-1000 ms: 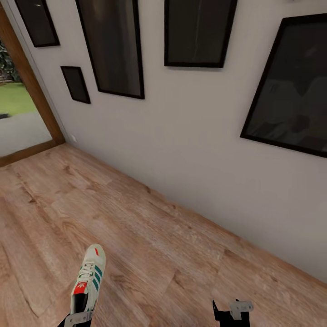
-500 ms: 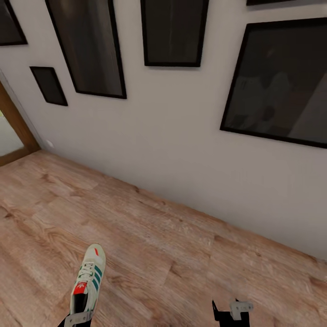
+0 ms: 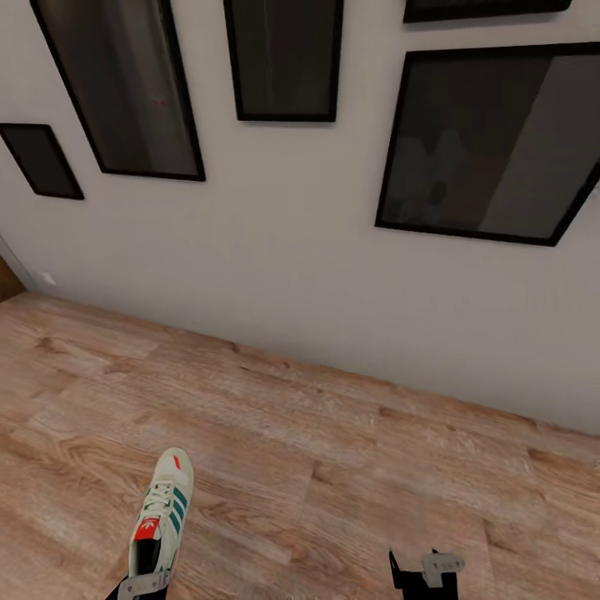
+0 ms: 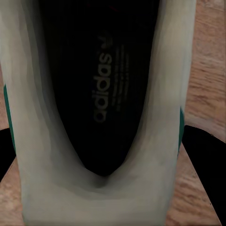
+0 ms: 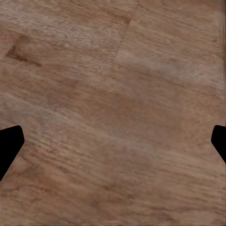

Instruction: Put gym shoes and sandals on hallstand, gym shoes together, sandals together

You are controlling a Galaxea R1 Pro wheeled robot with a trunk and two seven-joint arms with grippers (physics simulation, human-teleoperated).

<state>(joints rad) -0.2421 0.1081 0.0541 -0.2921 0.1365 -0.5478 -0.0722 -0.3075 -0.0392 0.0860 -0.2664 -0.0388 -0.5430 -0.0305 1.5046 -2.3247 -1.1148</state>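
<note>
Transit entry: view has swung rightward along the picture wall (image 3: 275,250), doorway gone at 9 o'clock; left gripper (image 3: 143,583) fingers hold one gym shoe (image 3: 162,517) at 7 o'clock above the floor (image 3: 350,467); right gripper (image 3: 425,575) fingers wide, empty; rack not yet reached.

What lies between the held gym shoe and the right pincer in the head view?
Nothing but bare wood-grain floor: the head view shows plain planks between the gym shoe at the left pincer and the right pincer.
</note>
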